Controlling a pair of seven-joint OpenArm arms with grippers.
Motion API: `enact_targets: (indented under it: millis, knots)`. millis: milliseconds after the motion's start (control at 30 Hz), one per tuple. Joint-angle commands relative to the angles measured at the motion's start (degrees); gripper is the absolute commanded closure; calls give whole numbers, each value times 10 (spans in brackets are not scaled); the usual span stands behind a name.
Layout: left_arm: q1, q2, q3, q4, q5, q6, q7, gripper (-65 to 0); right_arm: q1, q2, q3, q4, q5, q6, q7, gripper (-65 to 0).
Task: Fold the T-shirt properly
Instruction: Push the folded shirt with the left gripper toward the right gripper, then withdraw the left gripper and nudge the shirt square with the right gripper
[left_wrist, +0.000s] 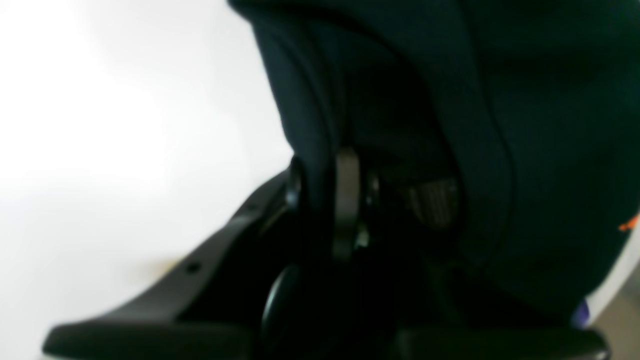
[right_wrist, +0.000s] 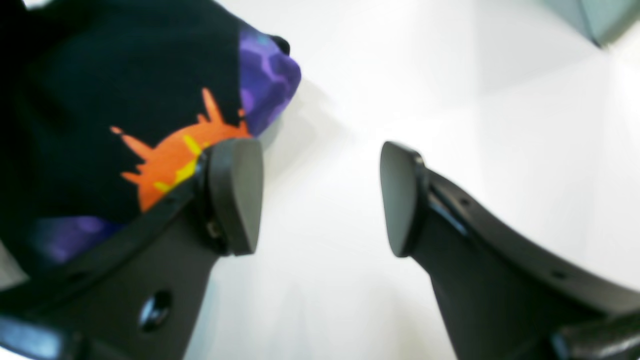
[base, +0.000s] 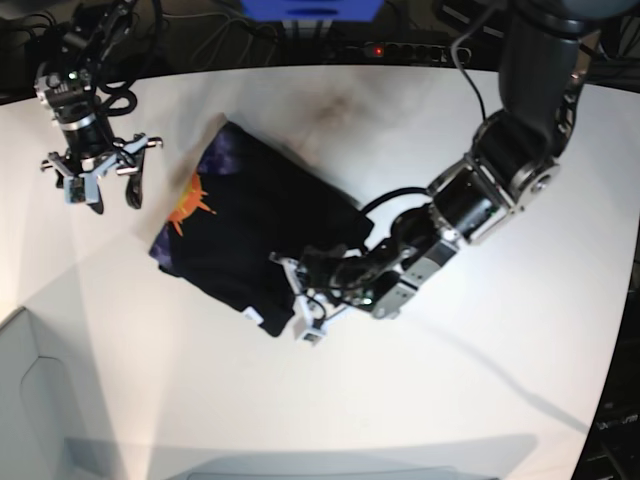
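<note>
The black T-shirt (base: 250, 225) lies folded in a rough rectangle on the white table (base: 480, 380), its orange-and-purple print (base: 190, 205) at the left end. My left gripper (base: 303, 292) sits low at the shirt's near right corner. In the left wrist view its jaws (left_wrist: 350, 200) are shut on a fold of the T-shirt (left_wrist: 525, 150). My right gripper (base: 100, 185) hovers left of the shirt, open and empty. From the right wrist, the open gripper (right_wrist: 320, 200) stands beside the printed edge of the T-shirt (right_wrist: 75, 75), with one fingertip (right_wrist: 235, 195) close to it.
A power strip (base: 400, 48) and cables run along the table's far edge, next to a blue object (base: 310, 8). A grey panel (base: 25, 400) stands at the near left corner. The table's edge curves away at the right (base: 625, 300).
</note>
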Motion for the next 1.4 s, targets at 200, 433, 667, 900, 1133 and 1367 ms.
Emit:
enact_targets:
  millis: [200,433,667,900,1133,1367]
  knots:
    - [-41,105,42,3,148,-15,1,0,0,-33,61,12,10,8,18,-373]
    - [2,177,41,0,358,-110,1,-1,-2,-49,112,12,10,8,18,-373]
    - [12,189,38,1,459,-110,7,-188,-3,-52,115,12,10,8,18,-373]
    - [-6,189,-6,14,460,-111,1,-365,4,-52,110,12,10,8,18,-373]
    - [24,117,-183,197,460,-110,42,-365,56,-43,108,8,8,8,18,-373]
    - [183,12,-376,391,455,-111,121,-365,133,18,72,-61,8,8,-45,-373]
